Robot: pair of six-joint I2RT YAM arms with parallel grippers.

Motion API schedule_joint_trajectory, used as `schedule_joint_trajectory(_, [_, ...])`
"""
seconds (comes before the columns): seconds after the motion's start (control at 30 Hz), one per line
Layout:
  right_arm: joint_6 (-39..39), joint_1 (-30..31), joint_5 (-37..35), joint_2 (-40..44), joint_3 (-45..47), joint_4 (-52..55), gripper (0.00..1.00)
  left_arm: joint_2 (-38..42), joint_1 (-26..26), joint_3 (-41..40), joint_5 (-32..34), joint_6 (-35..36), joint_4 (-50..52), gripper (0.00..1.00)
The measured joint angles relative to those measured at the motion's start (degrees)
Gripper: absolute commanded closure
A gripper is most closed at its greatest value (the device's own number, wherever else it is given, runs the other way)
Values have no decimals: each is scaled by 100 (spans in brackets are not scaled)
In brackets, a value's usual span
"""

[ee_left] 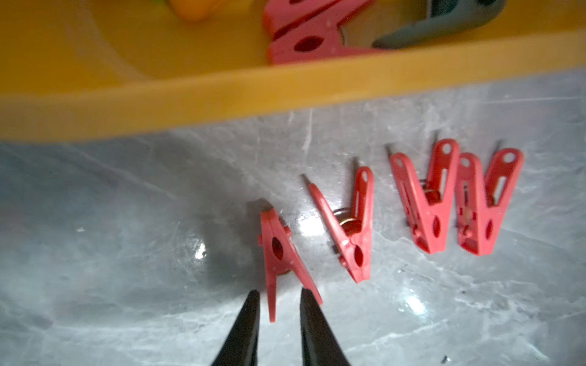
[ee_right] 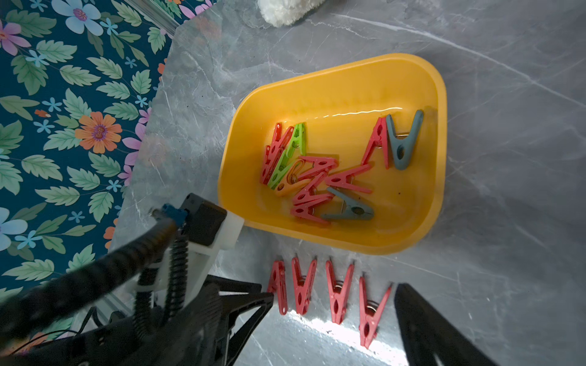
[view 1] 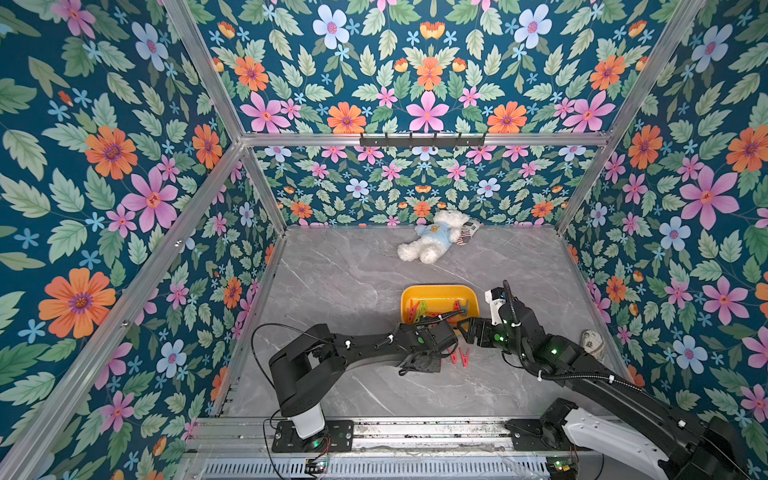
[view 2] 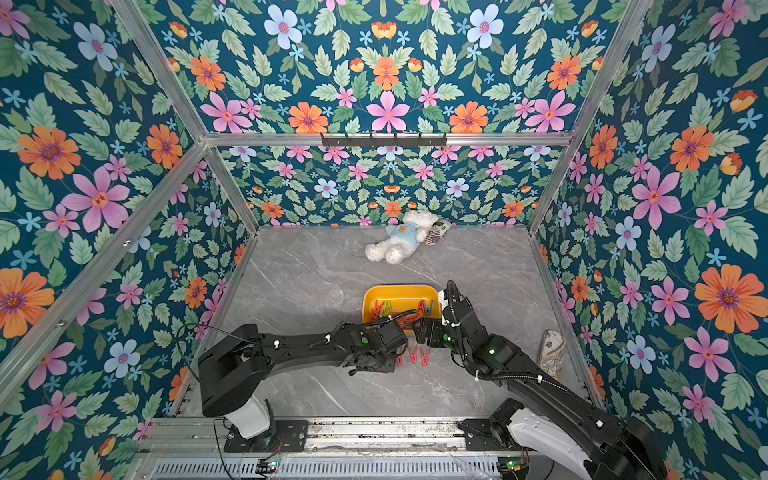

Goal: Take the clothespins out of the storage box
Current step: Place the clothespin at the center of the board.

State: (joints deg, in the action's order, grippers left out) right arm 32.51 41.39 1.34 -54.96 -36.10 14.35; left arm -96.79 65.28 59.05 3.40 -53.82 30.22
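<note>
The yellow storage box [ee_right: 440,126] sits mid-table, also seen in both top views [view 1: 436,289] [view 2: 399,289]. Several clothespins [ee_right: 317,180] lie inside it, mostly red with some green and grey-blue. Several red clothespins [ee_right: 339,291] lie in a row on the table just in front of the box's near rim [ee_left: 285,88]. My left gripper [ee_left: 279,296] is low at the end pin [ee_left: 276,250]. Its jaws are slightly apart, one leg of the pin lies between the tips, and a gap shows. My right gripper [view 1: 462,328] hovers open over the near rim, holding nothing.
A white plush bear [view 1: 432,241] lies at the back wall with a striped item [view 1: 467,230] beside it. A patterned shoe [view 1: 594,345] rests at the right wall. Flowered walls enclose the grey marble table [view 1: 332,291]. The two arms nearly meet in front of the box.
</note>
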Motion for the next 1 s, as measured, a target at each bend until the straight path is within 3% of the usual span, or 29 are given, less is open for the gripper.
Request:
schedule_joint_trajectory(0.17, [44, 0, -192, -498, -328, 61, 38, 339, -83, 162, 144, 22, 205, 52])
schedule_joint_trajectory(0.3, [85, -4, -393, -1029, -688, 153, 53, 708, -254, 295, 297, 140, 339, 31])
schedule_joint_trajectory(0.37, [111, -31, -468, -1344, -881, 210, 56, 905, -385, 332, 372, 164, 372, 17])
schedule_joint_trajectory(0.5, [223, -111, -549, -1967, -1215, 291, 59, 1316, -651, 343, 481, 258, 400, 2])
schedule_joint_trajectory(0.6, [278, -175, -588, -2472, -1521, 393, 65, 1672, -898, 289, 542, 306, 334, 0])
schedule_joint_trajectory(1.0, [448, -321, -588, -4122, -2490, 608, 67, 2566, -1541, -70, 623, 498, -50, 0])
